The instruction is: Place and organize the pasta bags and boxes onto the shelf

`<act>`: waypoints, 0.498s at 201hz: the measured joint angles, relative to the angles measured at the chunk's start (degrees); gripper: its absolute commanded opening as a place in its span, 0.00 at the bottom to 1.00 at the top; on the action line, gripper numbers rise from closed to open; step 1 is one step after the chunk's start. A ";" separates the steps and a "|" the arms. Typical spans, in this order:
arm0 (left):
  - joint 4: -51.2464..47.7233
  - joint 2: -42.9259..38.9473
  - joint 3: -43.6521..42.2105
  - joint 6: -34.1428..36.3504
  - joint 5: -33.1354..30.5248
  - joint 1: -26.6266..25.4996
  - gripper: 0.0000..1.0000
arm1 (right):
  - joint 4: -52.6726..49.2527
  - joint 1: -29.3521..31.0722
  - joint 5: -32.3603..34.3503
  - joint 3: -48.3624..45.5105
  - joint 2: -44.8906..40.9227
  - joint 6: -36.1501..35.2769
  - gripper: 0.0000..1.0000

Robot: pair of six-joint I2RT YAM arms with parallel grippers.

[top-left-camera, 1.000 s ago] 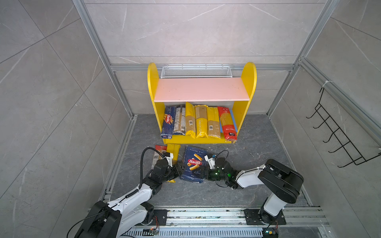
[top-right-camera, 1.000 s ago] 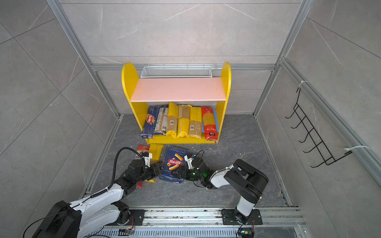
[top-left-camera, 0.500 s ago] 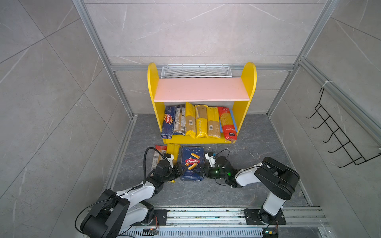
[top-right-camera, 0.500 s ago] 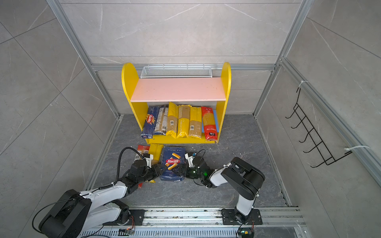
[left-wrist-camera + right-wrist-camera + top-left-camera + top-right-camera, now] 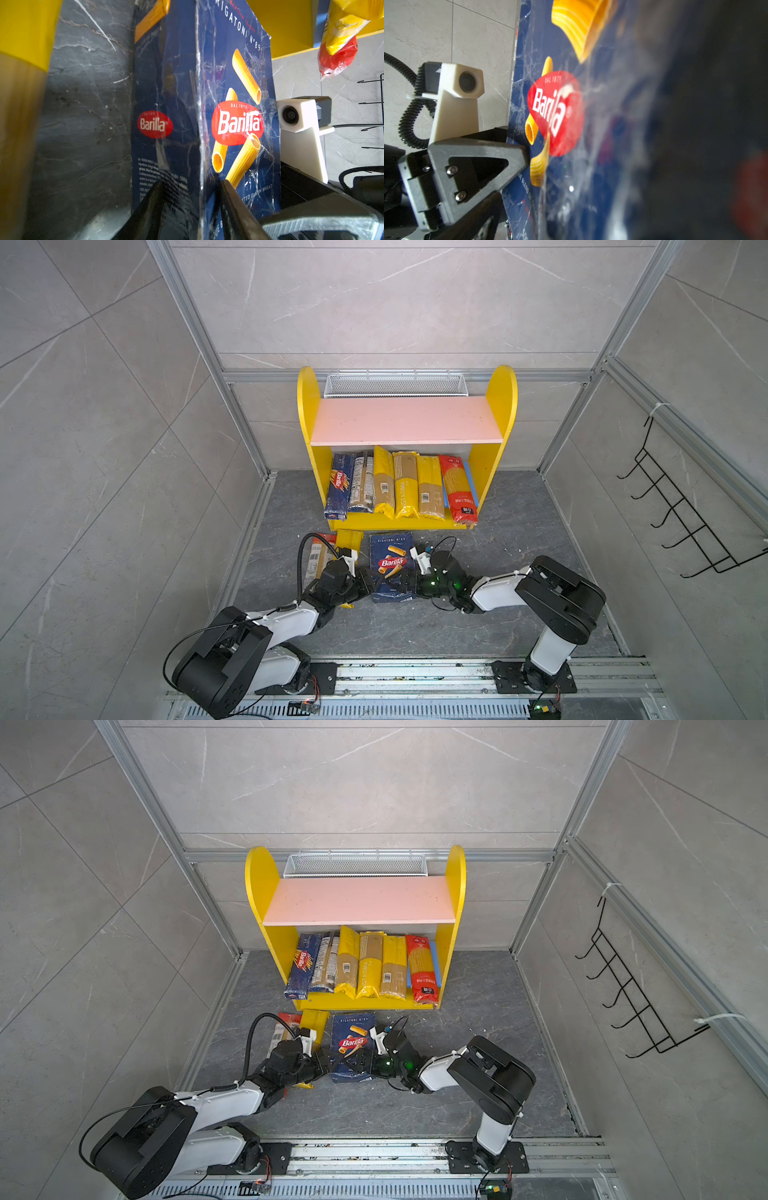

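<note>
Rigatoni box (image 5: 390, 566) lies flat on the worktop (image 5: 498, 539), just in front of the shelf (image 5: 405, 420). Left gripper (image 5: 371, 582) is part-open at its left edge; right gripper (image 5: 406, 580) sits wide at the other edge, grip unclear.

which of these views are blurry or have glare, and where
Right wrist view: rigatoni pack sharp at its logo, melting into dark blur nearest the lens. Left wrist view: white glare streaks across the pack's face, yellow bag out of focus. Both top views: crisp, evenly lit.
</note>
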 measured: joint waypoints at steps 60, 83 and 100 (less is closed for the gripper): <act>-10.97 -7.54 -0.02 1.66 0.68 -2.56 0.90 | -3.13 0.76 0.74 -0.37 -0.70 -1.16 0.68; -16.85 -13.03 -0.02 2.08 0.70 -3.15 0.94 | -3.08 1.22 0.70 -0.46 -0.70 -1.09 0.62; -20.65 -17.38 -0.02 2.14 0.70 -3.41 0.96 | -2.60 1.22 0.66 -0.66 -0.70 -1.07 0.58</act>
